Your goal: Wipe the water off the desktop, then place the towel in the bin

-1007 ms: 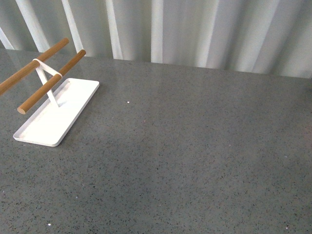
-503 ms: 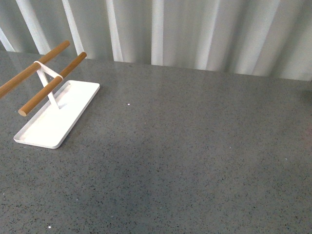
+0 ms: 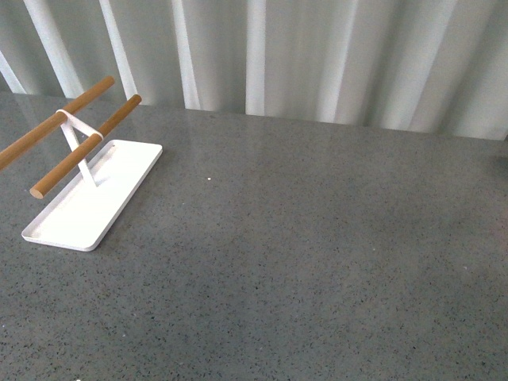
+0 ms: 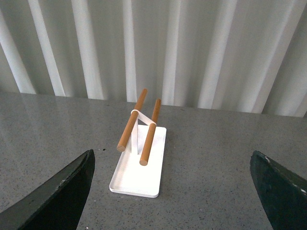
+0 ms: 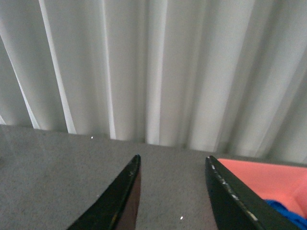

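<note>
The dark-grey speckled desktop (image 3: pixel 317 238) fills the front view, and neither gripper shows there. I cannot make out any water on it. In the right wrist view a bit of the blue towel (image 5: pixel 288 216) lies inside a pink bin (image 5: pixel 259 177), just beyond the right-hand finger. My right gripper (image 5: pixel 172 158) is open above the desktop (image 5: pixel 72 158), with nothing between its fingers. My left gripper (image 4: pixel 171 155) is wide open over the desktop (image 4: pixel 216 158), empty, and faces the rack.
A rack with two wooden bars (image 3: pixel 79 135) stands on a white tray (image 3: pixel 103 198) at the desk's far left, also seen in the left wrist view as the rack (image 4: pixel 144 124). White pleated curtains (image 3: pixel 317 55) hang behind the desk's far edge.
The front view has shifted slightly, so the rack and the desk's far edge sit a little lower in the picture. Nothing on the desk has moved.
</note>
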Robot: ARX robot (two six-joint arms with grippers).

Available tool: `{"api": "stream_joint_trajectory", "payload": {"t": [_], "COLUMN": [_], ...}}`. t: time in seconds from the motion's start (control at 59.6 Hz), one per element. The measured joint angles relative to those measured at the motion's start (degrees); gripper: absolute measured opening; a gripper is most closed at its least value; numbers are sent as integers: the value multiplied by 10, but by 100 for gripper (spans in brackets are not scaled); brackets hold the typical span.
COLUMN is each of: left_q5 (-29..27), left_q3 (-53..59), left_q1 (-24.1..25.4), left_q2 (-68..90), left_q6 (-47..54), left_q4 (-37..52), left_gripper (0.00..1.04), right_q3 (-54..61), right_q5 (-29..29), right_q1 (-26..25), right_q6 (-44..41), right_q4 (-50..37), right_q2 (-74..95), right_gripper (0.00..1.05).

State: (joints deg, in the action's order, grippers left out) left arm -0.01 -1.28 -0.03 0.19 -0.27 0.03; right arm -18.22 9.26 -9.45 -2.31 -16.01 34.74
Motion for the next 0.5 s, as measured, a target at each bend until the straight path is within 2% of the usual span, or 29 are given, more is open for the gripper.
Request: {"api": "stream_joint_trajectory", "payload": {"t": [0.168, 0.218, 0.268, 0.352, 0.503], "left_q5": [0, 0, 0, 0, 0], "left_q3": [0, 0, 0, 0, 0], "left_q1": [0, 0, 0, 0, 0], "left_q2": [0, 0, 0, 0, 0], "left_q6": [0, 0, 0, 0, 0], "left_q4": [0, 0, 0, 0, 0], "left_gripper": [98, 98, 98, 98, 98], "right_q3": [52, 68, 84, 99, 121], "right_q5": [-22, -37, -80, -81, -84], "right_q1": [26, 38, 72, 91, 92], "right_q6": [7, 9, 9, 9, 9], "right_q4": [-10, -11, -11, -10, -2], "right_q2": [-43, -60, -76, -92, -122], "right_gripper": [3, 3, 3, 3, 3]}}
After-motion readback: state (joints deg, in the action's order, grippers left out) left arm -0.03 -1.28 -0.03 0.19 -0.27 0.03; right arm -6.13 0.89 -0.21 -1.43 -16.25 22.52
